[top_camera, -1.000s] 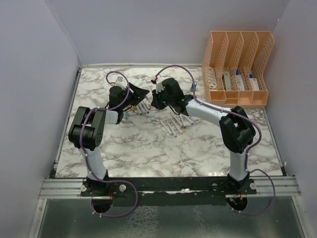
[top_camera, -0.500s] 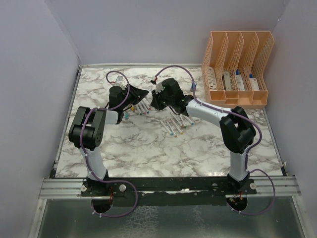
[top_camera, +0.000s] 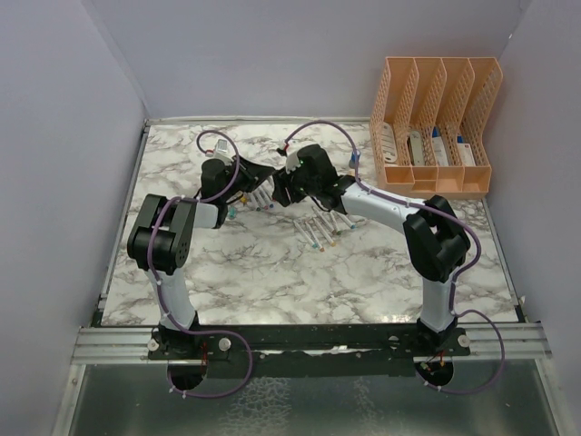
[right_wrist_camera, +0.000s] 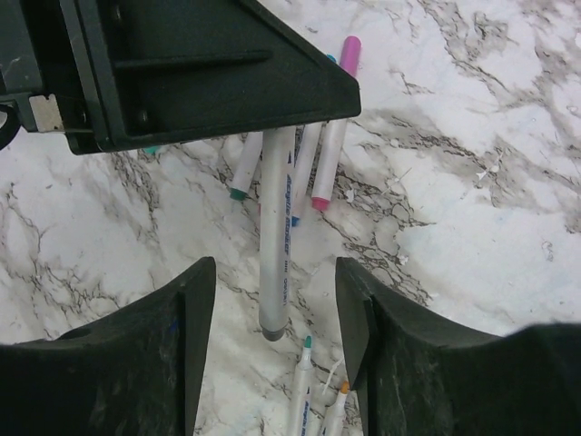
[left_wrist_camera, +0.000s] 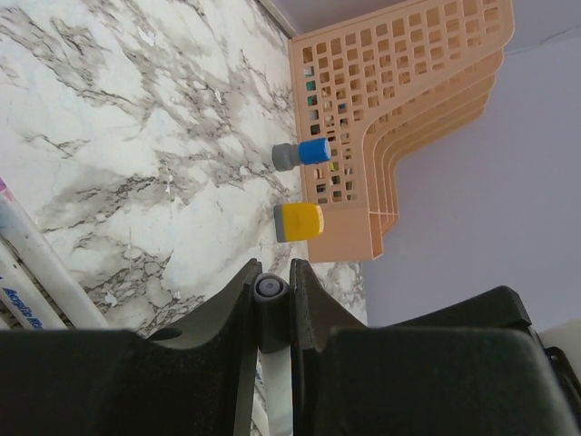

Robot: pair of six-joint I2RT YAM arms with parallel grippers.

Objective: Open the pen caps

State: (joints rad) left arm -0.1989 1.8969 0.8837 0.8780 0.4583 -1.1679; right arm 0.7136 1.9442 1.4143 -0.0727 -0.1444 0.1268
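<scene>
The table (top_camera: 227,263) is white marble-look with grey veins, boxed in by plain pale lilac walls (top_camera: 64,136) on three sides, and a metal rail (top_camera: 309,341) runs along its near edge under both arm bases. A peach lattice file rack (top_camera: 436,180) stands at the back right corner. Just in front of it, in the left wrist view, sit a yellow block (left_wrist_camera: 299,222) and a blue cylinder (left_wrist_camera: 302,153).

The two arms meet over the back middle of the table. The left gripper (left_wrist_camera: 270,289) is clamped tight on a white pen (right_wrist_camera: 275,227), which reaches out between the fingers of the right gripper (right_wrist_camera: 276,282). Those fingers stand apart on either side of the pen's grey end, not touching it (whether that end is a cap cannot be told).

The pen caps (right_wrist_camera: 348,53) in view, pink and teal, sit on pens lying on the marble under the left gripper. More loose pens (top_camera: 320,227) lie fanned out nearer the right arm
</scene>
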